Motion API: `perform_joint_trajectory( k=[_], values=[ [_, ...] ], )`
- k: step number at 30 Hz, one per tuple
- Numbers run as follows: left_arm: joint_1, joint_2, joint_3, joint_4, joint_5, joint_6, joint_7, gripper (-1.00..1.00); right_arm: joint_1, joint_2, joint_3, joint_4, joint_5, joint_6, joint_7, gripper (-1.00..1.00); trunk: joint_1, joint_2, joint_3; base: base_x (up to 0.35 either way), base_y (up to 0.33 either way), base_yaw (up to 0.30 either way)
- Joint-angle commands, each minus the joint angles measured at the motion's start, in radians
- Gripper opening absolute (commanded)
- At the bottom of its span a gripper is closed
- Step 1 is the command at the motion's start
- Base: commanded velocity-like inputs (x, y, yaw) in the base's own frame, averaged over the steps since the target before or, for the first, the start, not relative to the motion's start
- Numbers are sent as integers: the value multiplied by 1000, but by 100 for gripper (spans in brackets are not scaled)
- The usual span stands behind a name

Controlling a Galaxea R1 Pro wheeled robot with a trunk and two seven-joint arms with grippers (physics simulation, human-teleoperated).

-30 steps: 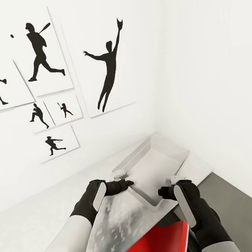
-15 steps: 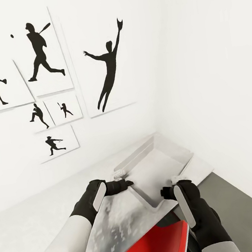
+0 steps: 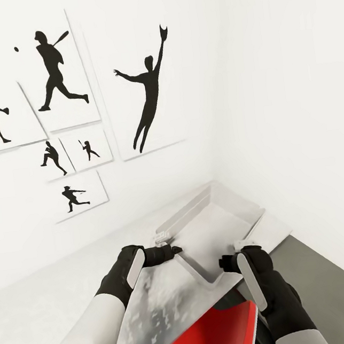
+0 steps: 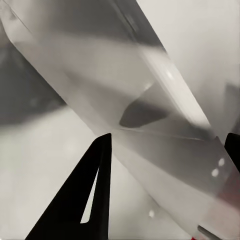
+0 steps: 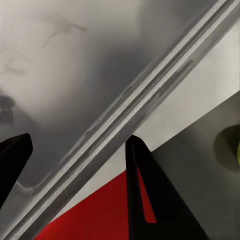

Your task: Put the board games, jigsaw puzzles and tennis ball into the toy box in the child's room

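Toy box (image 3: pixel 220 214) tilted w/ both grippers' fingers clamped on rim, white-walled corner, silhouette pics (image 3: pixel 148 89).

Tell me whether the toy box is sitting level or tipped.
Tipped. The toy box is held up off the table, slanted, its near corner low between the left gripper and right gripper, each at a wall.
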Motion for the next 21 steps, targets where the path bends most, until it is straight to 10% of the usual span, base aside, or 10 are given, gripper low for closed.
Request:
perform_joint_trajectory(
  k=[1, 21],
  values=[
    [0, -1, -5, 0, 26, 8, 1, -100, -1, 1, 1, -1, -53, -3, -7, -100, 1, -2, -2, 0, 0, 0],
    [0, -1, -5, -1, 26, 9, 1, -100, -1, 1, 1, -3, -53, -3, -7, -100, 1, -2, -2, 0, 0, 0]
  ],
)
